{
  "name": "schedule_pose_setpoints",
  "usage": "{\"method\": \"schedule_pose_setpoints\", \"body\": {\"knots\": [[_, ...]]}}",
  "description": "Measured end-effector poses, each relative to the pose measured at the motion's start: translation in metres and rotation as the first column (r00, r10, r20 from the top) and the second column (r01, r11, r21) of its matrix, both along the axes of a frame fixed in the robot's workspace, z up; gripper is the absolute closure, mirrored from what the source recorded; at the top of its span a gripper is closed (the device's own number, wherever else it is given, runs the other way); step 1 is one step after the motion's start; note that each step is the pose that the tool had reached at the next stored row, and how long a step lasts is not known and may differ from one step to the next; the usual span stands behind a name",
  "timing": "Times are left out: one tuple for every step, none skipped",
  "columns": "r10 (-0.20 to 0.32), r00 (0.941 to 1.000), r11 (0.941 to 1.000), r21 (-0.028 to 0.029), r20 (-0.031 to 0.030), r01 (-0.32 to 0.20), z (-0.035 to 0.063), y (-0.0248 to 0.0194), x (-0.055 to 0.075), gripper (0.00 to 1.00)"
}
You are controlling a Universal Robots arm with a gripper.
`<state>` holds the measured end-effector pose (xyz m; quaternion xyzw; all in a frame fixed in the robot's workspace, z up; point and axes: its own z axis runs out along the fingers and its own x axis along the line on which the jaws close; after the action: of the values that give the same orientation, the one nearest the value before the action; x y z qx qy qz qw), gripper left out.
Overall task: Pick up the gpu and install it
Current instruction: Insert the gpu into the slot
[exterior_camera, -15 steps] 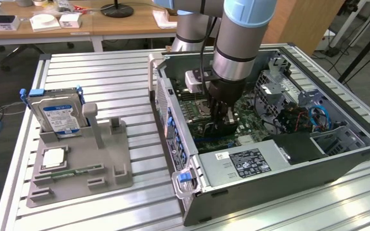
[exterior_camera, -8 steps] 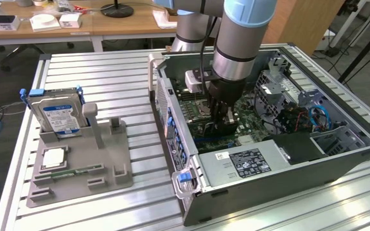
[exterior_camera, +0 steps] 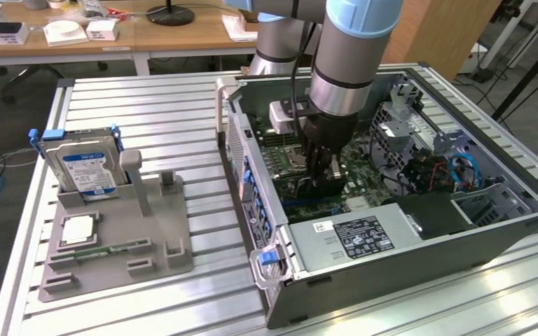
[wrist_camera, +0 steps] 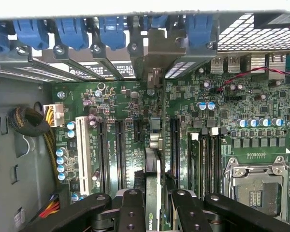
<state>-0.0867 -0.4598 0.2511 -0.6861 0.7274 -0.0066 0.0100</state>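
Gripper (exterior_camera: 323,183): down inside the open computer case (exterior_camera: 493,231), poised right over the motherboard (wrist_camera: 222,116).
Fingers (wrist_camera: 131,212): pinching the gpu edge-on between the two black pads, a narrow grip.
Gpu (wrist_camera: 154,159): upright on its edge, running in line with the expansion slots (wrist_camera: 120,150), its pale end bracket (wrist_camera: 157,55) up against the rear slot openings under the blue clips (wrist_camera: 111,31).
Holder tray (exterior_camera: 120,231): on the table at the exterior view's left, well apart from the case.
Hard drive (exterior_camera: 84,166): silver with a blue label, standing upright in that tray.

Exterior view high and oblique over computer case (exterior_camera: 419,231); wrist view close above, seemingly straight down, motherboard (wrist_camera: 222,121) shared.
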Motion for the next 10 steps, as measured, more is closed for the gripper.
{"method": "schedule_pose_setpoints", "body": {"knots": [[0.002, 1.0, 1.0, 0.0, 0.0, -0.002, 0.0, 0.0, 0.0, 0.74], [0.004, 1.0, 1.0, -0.0001, 0.0, -0.004, 0.0, 0.0, 0.0, 0.74], [0.007, 1.0, 1.0, -0.0001, -0.0001, -0.007, 0.0, 0.0, 0.0, 0.74], [0.011, 0.9999, 0.9999, -0.0002, 0.0, -0.011, 0.0, 0.0, 0.0, 0.74], [0.011, 0.9999, 0.9999, -0.0001, 0.0, -0.011, 0.0, 0.0, 0.0, 0.74], [0.011, 0.9999, 0.9999, -0.0001, 0.0, -0.011, -0.0002, 0.0, 0.0, 0.74], [0.011, 0.9999, 0.9999, 0.0, 0.0002, -0.011, -0.0007, 0.0, 0.0, 0.74], [0.011, 0.9999, 0.9999, -0.0001, 0.0003, -0.011, -0.0011, 0.0, 0.0, 0.74], [0.011, 0.9999, 0.9999, -0.0002, 0.0005, -0.011, -0.0016, 0.0, 0.0, 0.74], [0.011, 0.9999, 0.9999, -0.0002, 0.0005, -0.011, -0.002, 0.0, 0.0, 0.74]]}}
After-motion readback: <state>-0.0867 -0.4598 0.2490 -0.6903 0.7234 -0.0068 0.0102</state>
